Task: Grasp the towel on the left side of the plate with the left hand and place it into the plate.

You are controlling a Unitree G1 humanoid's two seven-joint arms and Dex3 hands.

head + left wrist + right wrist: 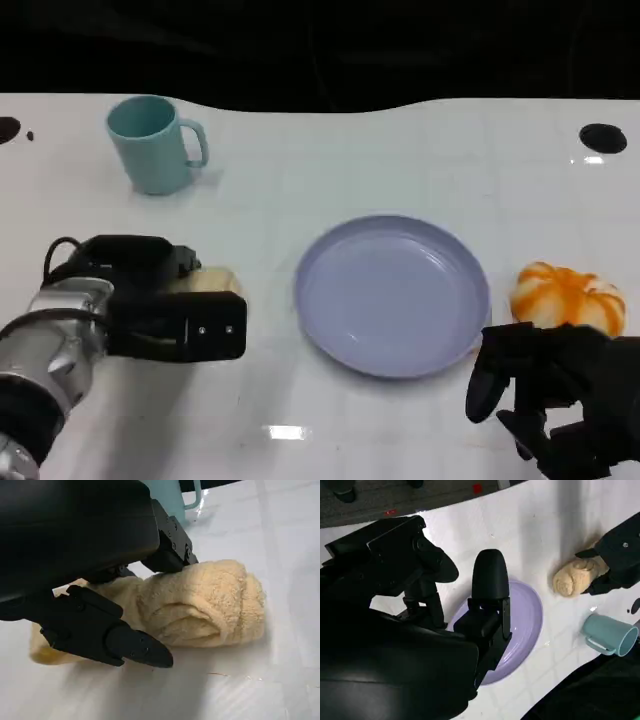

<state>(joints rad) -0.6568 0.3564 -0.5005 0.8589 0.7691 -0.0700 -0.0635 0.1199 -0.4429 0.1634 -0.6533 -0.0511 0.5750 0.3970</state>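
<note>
A rolled beige towel (216,281) lies on the white table, left of the lilac plate (392,295). My left hand (150,300) sits over it and hides most of it in the head view. In the left wrist view one finger (170,552) presses on the top of the towel (205,605) and another finger (115,637) lies along its near side, and the hand (85,545) is closing on it where it rests. The right wrist view shows the left hand (622,555) closing on the towel (572,577). My right hand (555,400) hovers by the plate's right edge, fingers apart and holding nothing.
A teal mug (152,145) stands at the back left, behind the towel. An orange-and-white round object (567,297) lies right of the plate, just beyond my right hand. The table's far edge runs along the dark background.
</note>
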